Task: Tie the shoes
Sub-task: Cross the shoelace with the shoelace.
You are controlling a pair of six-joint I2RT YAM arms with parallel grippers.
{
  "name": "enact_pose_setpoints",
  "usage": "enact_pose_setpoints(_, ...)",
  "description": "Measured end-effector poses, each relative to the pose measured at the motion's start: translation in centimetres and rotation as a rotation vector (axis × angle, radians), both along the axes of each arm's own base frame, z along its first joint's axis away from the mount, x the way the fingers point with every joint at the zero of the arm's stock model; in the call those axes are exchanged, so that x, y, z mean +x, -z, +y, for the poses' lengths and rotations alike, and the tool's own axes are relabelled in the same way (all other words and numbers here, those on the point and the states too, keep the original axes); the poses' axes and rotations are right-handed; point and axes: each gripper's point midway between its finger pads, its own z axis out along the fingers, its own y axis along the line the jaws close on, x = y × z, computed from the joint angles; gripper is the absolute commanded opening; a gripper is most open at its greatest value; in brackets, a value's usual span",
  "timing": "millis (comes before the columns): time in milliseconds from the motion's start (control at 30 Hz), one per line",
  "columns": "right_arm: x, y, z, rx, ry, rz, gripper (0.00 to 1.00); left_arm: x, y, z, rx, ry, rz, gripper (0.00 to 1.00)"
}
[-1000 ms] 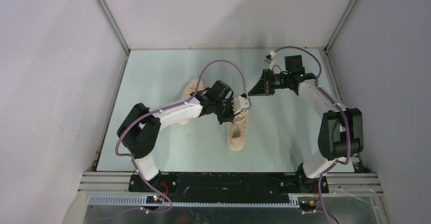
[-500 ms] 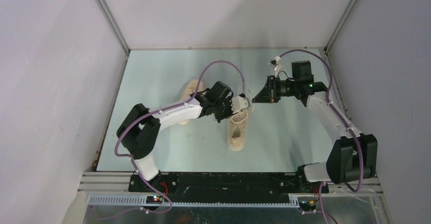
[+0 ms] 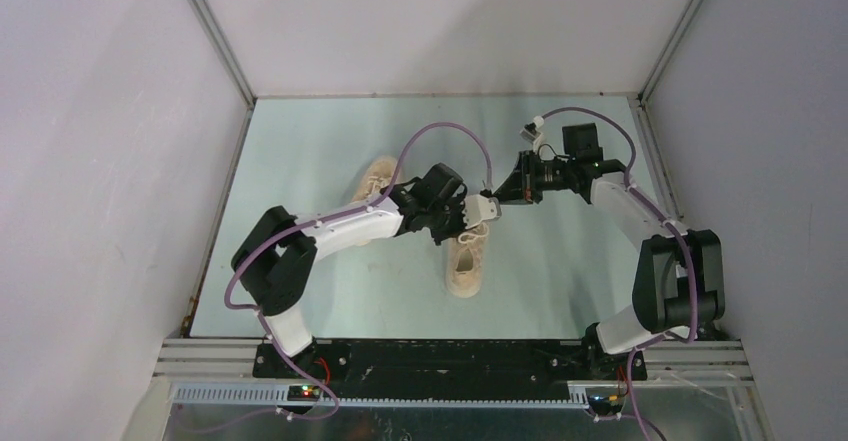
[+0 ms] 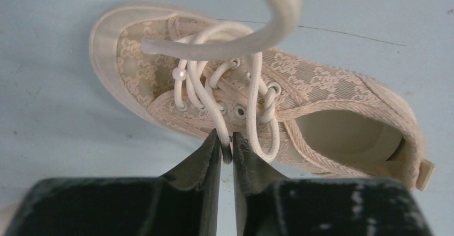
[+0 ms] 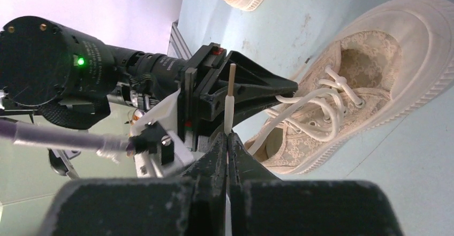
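One cream shoe [image 3: 466, 263] lies mid-table with its toe toward the back wall; its laces [image 4: 203, 89] are threaded and loose. My left gripper [image 4: 226, 141] hangs over the shoe's throat [image 3: 486, 207], shut on a strand of lace that runs up from the eyelets. My right gripper [image 5: 227, 137] sits close beside it [image 3: 500, 197], shut on a lace end whose tip [image 5: 231, 99] sticks up past the fingers. The same shoe [image 5: 353, 81] shows below in the right wrist view. The other shoe [image 3: 377, 183] lies to the left, partly hidden by the left arm.
Grey walls close in the pale green table [image 3: 300, 161] on three sides. The left arm's purple cable [image 3: 440, 129] arcs over the shoes. The left gripper's body [image 5: 230, 86] fills the space just in front of my right fingers.
The right gripper has hardly moved and stays beside the left gripper over the shoe, its elbow swinging out and back. The left gripper has stayed almost still with the lace.
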Motion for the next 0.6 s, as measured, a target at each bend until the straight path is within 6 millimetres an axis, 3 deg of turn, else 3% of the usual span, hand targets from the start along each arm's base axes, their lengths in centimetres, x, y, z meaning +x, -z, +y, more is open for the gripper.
enact_pose_setpoints(167,0.6,0.8,-1.1,-0.034,0.039,-0.002,0.00,-0.9,-0.2,-0.2,0.001,0.060,0.023,0.36)
enact_pose_setpoints(367,2.5,3.5,-4.1,-0.191,0.163,-0.021,0.00,-2.1,-0.4,0.2,0.008,0.100,0.085,0.42)
enact_pose_setpoints(400,2.8,4.1,-4.9,-0.223,0.195,-0.017,0.03,-2.3,-0.3,0.3,0.004,0.105,0.103,0.44)
enact_pose_setpoints(467,3.5,5.2,-6.6,-0.285,0.262,-0.001,0.28,-2.7,-0.3,0.5,-0.007,0.110,0.139,0.45)
enact_pose_setpoints(600,4.3,7.5,-10.5,-0.415,0.393,0.044,0.35,-2.9,-0.5,0.7,-0.031,0.106,0.187,0.46)
